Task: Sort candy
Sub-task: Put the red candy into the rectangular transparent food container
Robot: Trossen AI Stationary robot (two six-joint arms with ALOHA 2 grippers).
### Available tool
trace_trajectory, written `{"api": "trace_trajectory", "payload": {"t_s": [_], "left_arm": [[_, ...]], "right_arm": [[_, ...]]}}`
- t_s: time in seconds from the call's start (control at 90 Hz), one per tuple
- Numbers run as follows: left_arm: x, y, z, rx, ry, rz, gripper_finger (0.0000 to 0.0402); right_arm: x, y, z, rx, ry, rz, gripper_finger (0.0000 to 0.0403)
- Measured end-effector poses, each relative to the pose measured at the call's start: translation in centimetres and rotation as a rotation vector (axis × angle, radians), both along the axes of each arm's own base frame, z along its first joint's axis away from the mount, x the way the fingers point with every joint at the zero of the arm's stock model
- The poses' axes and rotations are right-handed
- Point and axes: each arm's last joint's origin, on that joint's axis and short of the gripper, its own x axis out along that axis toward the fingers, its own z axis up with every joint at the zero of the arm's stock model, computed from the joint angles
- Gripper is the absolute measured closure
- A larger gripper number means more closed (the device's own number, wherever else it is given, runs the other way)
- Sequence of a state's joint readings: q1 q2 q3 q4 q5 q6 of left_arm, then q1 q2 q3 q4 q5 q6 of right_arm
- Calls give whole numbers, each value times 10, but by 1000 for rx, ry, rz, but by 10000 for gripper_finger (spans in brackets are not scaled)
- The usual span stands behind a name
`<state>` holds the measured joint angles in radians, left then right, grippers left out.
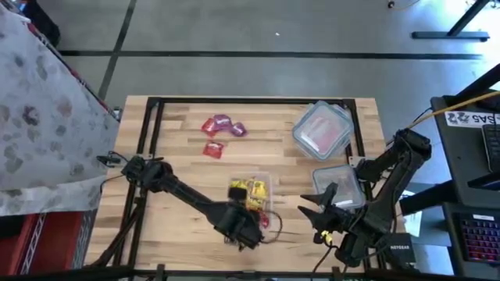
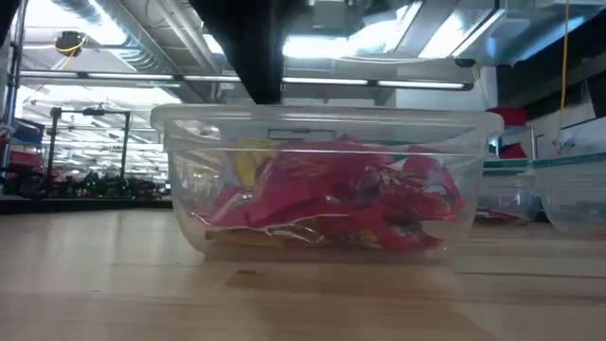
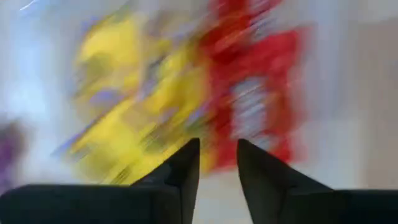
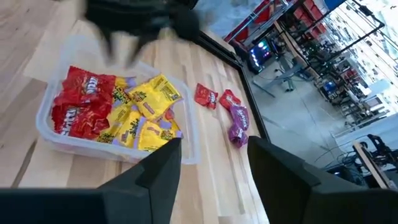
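While my left fingers [image 3: 217, 163] hover nearly closed and empty just above the tub [image 4: 50, 134], its candy [image 4: 118, 112] lies jumbled, no shared axis. Beyond my right fingers [image 4: 214, 163], wide apart and empty, loose packets [image 4: 225, 112] dot the desk [image 4: 211, 68].

A workshop or lab: concrete floor [image 1: 234, 31], ceiling ducts [image 2: 104, 19], equipment racks [image 4: 298, 37].

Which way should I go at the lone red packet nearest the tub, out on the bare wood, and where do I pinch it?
Come straight down on the lone red packet. It lies flat on the table, clear of the other loose candy, so I would close across its shorter width near the middle. The left gripper is the nearer one; the right gripper is by the empty tub.
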<state>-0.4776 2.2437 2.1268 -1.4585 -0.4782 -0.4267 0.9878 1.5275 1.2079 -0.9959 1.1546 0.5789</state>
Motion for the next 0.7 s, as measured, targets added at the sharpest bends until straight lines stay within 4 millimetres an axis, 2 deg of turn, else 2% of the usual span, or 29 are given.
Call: {"api": "trace_trajectory", "payload": {"t_s": [0.078, 0.144, 0.3, 0.4, 0.533, 0.7], "left_arm": [[-10, 16, 19, 94, -39, 134, 304], [-12, 30, 31, 93, -110, 196, 304], [-13, 76, 36, 140, -115, 326, 304], [-11, 111, 26, 170, -74, 419, 304], [-13, 162, 2, 156, 54, 552, 304], [-25, 224, -21, 154, 207, 661, 304]], "right_arm": [[0, 0, 0, 1, 1, 0, 231], [0, 0, 0, 3, 1, 1, 231], [0, 1, 0, 20, 2, 2, 231], [0, 2, -1, 41, 28, 11, 231], [0, 2, -1, 55, 43, 17, 231], [1, 3, -1, 69, 51, 22, 231]]}}
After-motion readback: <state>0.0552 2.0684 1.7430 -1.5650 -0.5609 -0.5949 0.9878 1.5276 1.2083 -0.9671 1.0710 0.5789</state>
